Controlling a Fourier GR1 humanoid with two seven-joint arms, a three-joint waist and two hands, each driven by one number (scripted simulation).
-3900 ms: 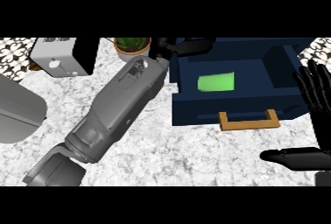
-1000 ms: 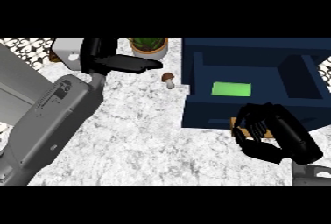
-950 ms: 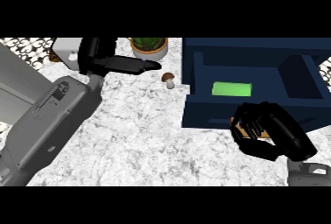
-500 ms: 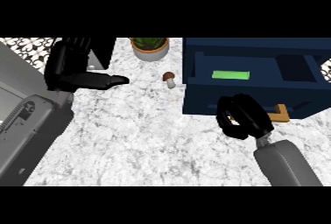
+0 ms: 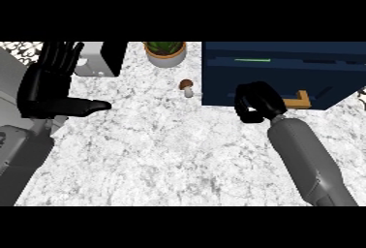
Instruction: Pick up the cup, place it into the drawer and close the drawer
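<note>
Curled against the dark blue drawer (image 5: pixel 286 72) front at right of centre, my right hand (image 5: pixel 257 101) grips nothing I can see. At upper left, my left hand (image 5: pixel 52 82) rests open above the marble table (image 5: pixel 164 155). Only a green sliver of cup (image 5: pixel 253 60) shows inside the drawer.

Counter middle: the white marbled counter top (image 5: pixel 164 145) lies bare from its centre to the near edge, between the two forearms.
Far edge: a green plant in a tan-rimmed grey pot (image 5: pixel 166 51) and a grey and black boxy appliance (image 5: pixel 102 58) stand there, with a gap between them.
Small obstacle: a brown-capped mushroom (image 5: pixel 187 87) stands just left of the dark blue drawer cabinet (image 5: pixel 286 72).
Far right corner: the cabinet fills it; its tan wooden handle (image 5: pixel 298 99) juts out toward the near edge.
Left edge: the black left hand (image 5: pixel 49 85) stands over it, fingers straight up.
</note>
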